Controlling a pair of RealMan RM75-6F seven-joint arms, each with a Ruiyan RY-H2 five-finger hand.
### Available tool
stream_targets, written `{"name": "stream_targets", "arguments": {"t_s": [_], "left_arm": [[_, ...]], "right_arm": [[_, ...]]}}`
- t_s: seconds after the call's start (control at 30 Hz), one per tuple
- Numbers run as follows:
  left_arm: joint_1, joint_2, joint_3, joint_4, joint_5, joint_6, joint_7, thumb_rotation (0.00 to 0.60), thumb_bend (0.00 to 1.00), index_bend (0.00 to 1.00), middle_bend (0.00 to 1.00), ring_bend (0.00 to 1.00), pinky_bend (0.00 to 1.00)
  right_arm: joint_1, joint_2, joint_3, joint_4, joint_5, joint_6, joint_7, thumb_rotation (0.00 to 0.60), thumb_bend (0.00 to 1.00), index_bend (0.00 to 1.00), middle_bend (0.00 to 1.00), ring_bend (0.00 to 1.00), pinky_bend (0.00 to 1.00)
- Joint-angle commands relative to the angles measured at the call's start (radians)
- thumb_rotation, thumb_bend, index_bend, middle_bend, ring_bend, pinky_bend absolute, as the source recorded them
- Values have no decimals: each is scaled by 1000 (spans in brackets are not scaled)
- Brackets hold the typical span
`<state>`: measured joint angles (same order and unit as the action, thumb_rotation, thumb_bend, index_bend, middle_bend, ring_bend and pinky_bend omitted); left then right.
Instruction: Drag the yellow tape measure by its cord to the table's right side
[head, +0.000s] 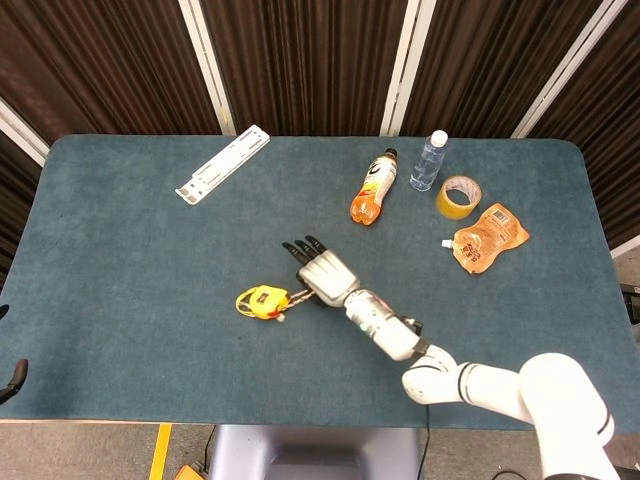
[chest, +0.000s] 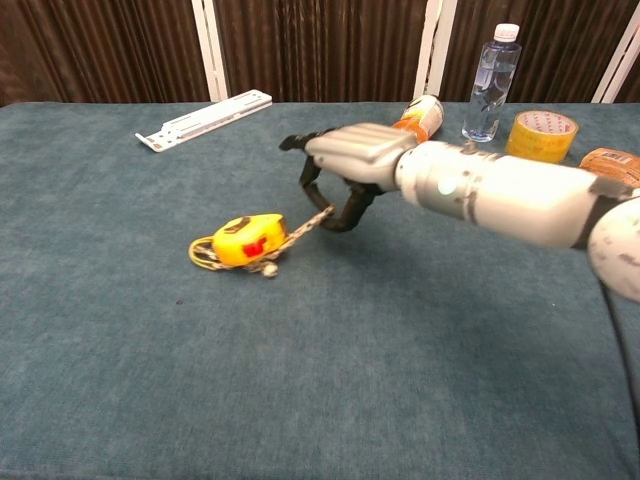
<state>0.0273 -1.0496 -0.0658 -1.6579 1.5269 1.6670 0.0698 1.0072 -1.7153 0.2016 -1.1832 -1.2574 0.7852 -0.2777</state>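
The yellow tape measure (head: 260, 300) (chest: 245, 241) lies on the blue table, a little left of centre. Its braided cord (head: 296, 298) (chest: 308, 224) runs taut from it up to my right hand (head: 322, 274) (chest: 352, 160), which pinches the cord between curled fingers just right of the tape measure. The hand hovers low over the cloth, palm down. My left hand shows only at the far left edge of the head view.
An orange bottle (head: 373, 187) (chest: 414, 128), a clear water bottle (head: 429, 160) (chest: 491, 83), a yellow tape roll (head: 459, 196) (chest: 541, 136) and an orange pouch (head: 487, 237) (chest: 610, 163) lie at the back right. A white bracket (head: 223, 163) (chest: 204, 119) sits at the back left.
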Motion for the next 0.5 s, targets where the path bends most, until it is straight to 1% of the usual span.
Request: {"name": "stream_targets", "arguments": {"t_s": [0.03, 0.17, 0.27, 0.5], "left_arm": [[0, -1, -1, -1, -2, 0, 1, 600, 380, 91, 0, 0, 60], [-1, -2, 0, -2, -1, -4, 3, 600, 381, 91, 0, 0, 61], [-4, -5, 1, -2, 0, -10, 11, 600, 380, 90, 0, 0, 60], [-9, -14, 4, -4, 1, -21, 36, 600, 381, 91, 0, 0, 60]], "right_arm": [[-30, 57, -5, -50, 7, 28, -18, 600, 444, 789, 96, 128, 0], [-60, 127, -8, -114, 9, 63, -35, 600, 444, 793, 96, 129, 0], [-74, 171, 0, -149, 12, 89, -52, 600, 444, 798, 96, 129, 0], [-49, 233, 64, -200, 63, 102, -111, 600, 444, 811, 96, 131, 0]]}}
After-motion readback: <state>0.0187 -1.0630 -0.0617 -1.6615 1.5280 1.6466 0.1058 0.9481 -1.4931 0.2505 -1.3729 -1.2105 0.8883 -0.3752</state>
